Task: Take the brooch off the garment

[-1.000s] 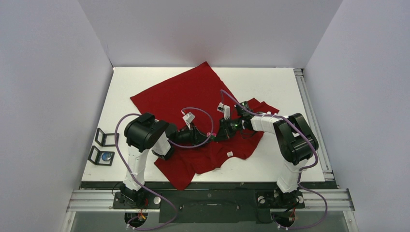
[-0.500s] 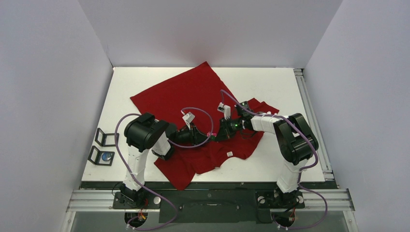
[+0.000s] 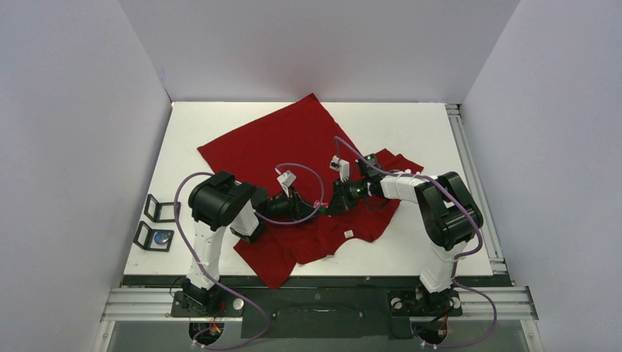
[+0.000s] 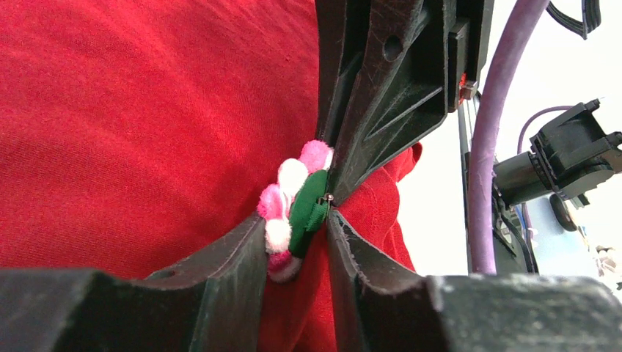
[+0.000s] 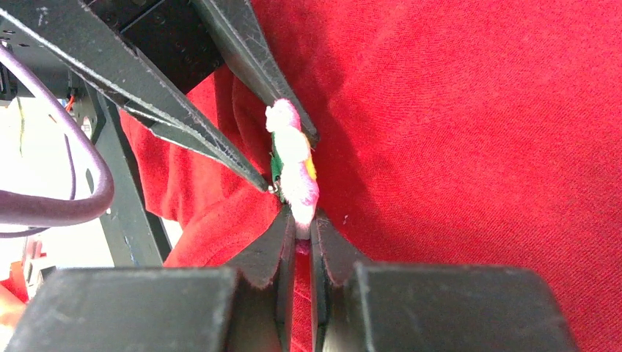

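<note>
Brooch [image 4: 293, 183] pinched in left hand [image 4: 295, 220], on garment [image 4: 132, 117]; right hand [image 5: 302, 220] shut tight at its edge; top cam hides grip.

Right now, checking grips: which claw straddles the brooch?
The left claw: its fingers flank the brooch; the right claw is pinched shut on its edge.

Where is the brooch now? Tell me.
Mid-table in the top view, the brooch sits on the garment, between the left jaws and the right jaws, both closed on it.
</note>
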Controlling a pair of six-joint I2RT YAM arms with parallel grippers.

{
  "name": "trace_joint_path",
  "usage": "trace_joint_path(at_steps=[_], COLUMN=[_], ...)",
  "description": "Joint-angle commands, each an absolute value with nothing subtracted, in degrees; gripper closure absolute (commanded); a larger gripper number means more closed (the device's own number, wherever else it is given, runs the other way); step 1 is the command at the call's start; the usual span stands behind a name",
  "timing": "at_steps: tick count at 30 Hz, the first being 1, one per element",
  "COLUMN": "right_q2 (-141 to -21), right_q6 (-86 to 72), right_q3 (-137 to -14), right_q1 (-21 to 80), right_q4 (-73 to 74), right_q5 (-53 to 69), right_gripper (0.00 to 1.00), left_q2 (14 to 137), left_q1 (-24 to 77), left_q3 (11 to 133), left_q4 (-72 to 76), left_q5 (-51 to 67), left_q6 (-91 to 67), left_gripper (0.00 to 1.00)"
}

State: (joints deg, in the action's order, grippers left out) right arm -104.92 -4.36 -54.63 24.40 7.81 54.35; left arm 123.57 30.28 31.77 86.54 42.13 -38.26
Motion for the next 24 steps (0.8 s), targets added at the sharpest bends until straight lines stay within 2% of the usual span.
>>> trace_joint_path(at_steps=[1,6,15,21,24], right_q2=[-104.22,-104.32,-104.18,-103.79,-103.53], right_q6=[-3.41,-3.18,-3.72,-3.87,-3.84], right_q3=[-56.20,-56.12,-56.12,-55.84,-55.72], right_q1=[25.03,24.96,24.87,24.87,24.87], right_q4=[5.29,5.53,5.05,5.01,4.93], right_q5=[56.26,56.34,56.97,57.17,57.34], right_gripper=[1.00,1.00,1.00,1.00,1.00], left_q2=[122.04,122.12,122.21,124.11,124.26], left_q1=[31.35,31.11,32.25,32.08,32.12], left_q3=[32.14,31.93,31.91,32.95,32.96], left_q4=[93.87,93.94,93.94,94.12,94.13], left_q5=[45.06,43.61,45.31,43.38,42.46], left_q6=[-37.64,-37.92,-36.15,-37.64,-37.57], left_gripper=[0.66,0.56,0.56,0.67,0.79])
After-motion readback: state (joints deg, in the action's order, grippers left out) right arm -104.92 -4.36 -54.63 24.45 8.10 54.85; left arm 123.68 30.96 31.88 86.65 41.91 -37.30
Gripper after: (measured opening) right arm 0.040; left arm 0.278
